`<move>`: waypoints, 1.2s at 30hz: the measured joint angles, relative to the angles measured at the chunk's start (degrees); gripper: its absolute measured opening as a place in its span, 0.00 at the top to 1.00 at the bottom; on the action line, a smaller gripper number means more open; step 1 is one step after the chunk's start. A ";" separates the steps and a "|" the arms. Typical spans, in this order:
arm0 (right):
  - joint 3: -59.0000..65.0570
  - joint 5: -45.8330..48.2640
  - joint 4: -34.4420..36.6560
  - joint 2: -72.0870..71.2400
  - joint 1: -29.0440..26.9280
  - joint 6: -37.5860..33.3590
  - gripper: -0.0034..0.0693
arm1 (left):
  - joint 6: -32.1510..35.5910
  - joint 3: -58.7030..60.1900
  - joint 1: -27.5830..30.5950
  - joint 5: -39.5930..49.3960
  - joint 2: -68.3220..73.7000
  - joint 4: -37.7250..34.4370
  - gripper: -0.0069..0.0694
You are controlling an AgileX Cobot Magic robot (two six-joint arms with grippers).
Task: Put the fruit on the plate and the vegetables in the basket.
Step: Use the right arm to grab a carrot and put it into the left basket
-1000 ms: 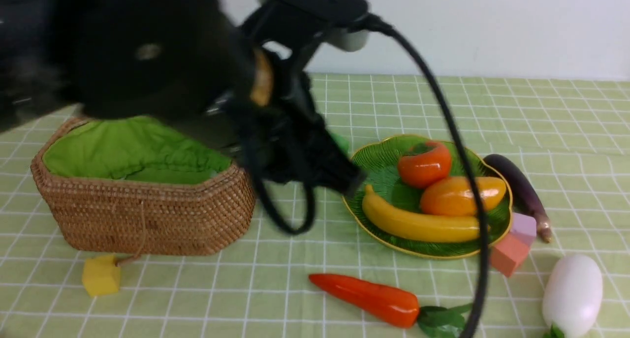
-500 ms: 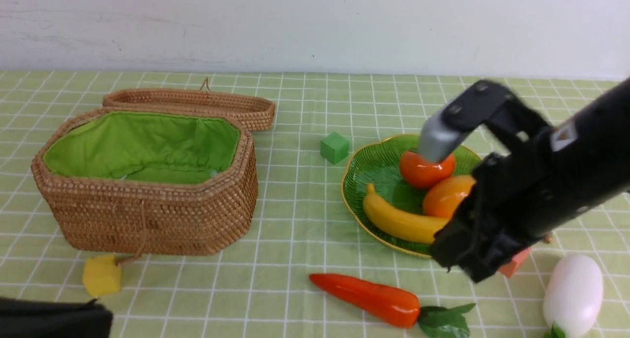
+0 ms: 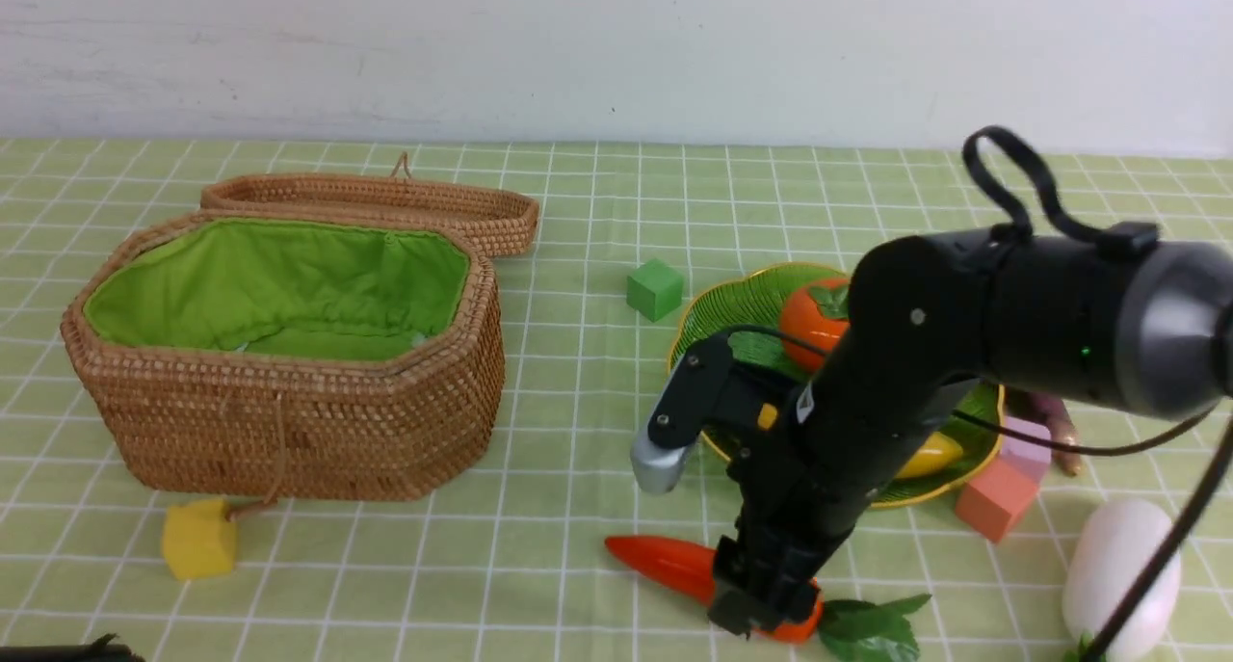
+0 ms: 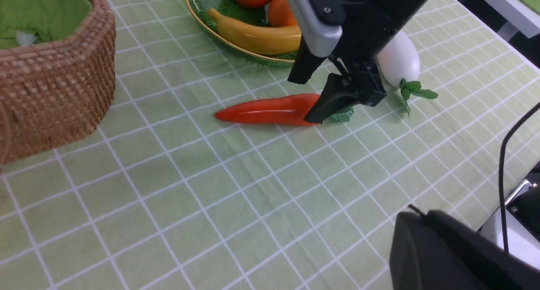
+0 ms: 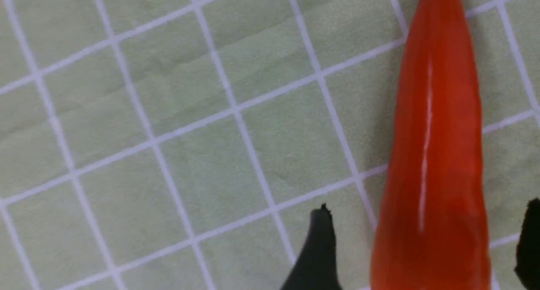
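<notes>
Drops from plate (image 3: 734, 307) to carrot (image 3: 663, 558), lower centre. Straddles it, right gripper (image 3: 766, 599) spread wide, gripping nothing. Readies 1st basket (image 3: 289, 431) load.

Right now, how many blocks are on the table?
4: yellow block before the basket, green block left of the plate, pink block and lilac block right of it. The right arm could hide more.

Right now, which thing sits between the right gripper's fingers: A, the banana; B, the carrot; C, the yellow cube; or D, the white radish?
B: in the right wrist view the right gripper has its open jaws on either side of the carrot, at its thick end, not yet closed on it.
</notes>
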 joint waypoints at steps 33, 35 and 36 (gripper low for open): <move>-48.17 -6.08 13.22 11.95 8.29 -3.39 0.44 | -28.06 0.00 0.00 0.77 0.42 48.20 0.93; -55.28 -9.49 15.02 16.73 8.68 -5.04 0.44 | -31.75 0.00 0.00 0.42 0.42 52.90 0.93; -57.54 -11.22 15.38 19.24 8.67 -5.42 0.44 | -32.47 0.00 0.00 0.27 0.42 54.10 0.93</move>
